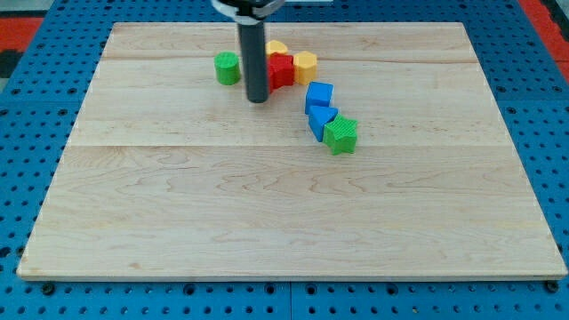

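Green star [340,134] nearest; my tip [258,99] beside red block [281,70].

My rod [254,58] comes down from the view's top edge, just left of the middle, and stands straight and upright. It is dark and round, of one thickness along all its visible length. A pale collar with a dark rim holds its upper end, cut off by the frame there. My tip [258,100] is at the rod's lower end, down on the table [267,222].
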Available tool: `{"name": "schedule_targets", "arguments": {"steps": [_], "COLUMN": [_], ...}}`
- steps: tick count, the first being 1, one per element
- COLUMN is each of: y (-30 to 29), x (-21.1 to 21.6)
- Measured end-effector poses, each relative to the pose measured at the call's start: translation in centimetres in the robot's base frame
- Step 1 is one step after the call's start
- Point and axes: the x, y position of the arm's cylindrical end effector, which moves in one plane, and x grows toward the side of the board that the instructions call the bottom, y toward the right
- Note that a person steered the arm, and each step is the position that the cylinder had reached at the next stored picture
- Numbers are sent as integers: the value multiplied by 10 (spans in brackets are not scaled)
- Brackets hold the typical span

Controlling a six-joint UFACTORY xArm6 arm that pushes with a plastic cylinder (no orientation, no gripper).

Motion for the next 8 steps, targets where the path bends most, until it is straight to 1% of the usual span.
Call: {"name": "schedule_targets", "arguments": {"steps": [1,2,3,4,5,6,7,8], "y": [26,-32,-119,-150,-130,-100,-106,-149], "x": [-24,38,41,-24,-85,-84,-14,-34]}}
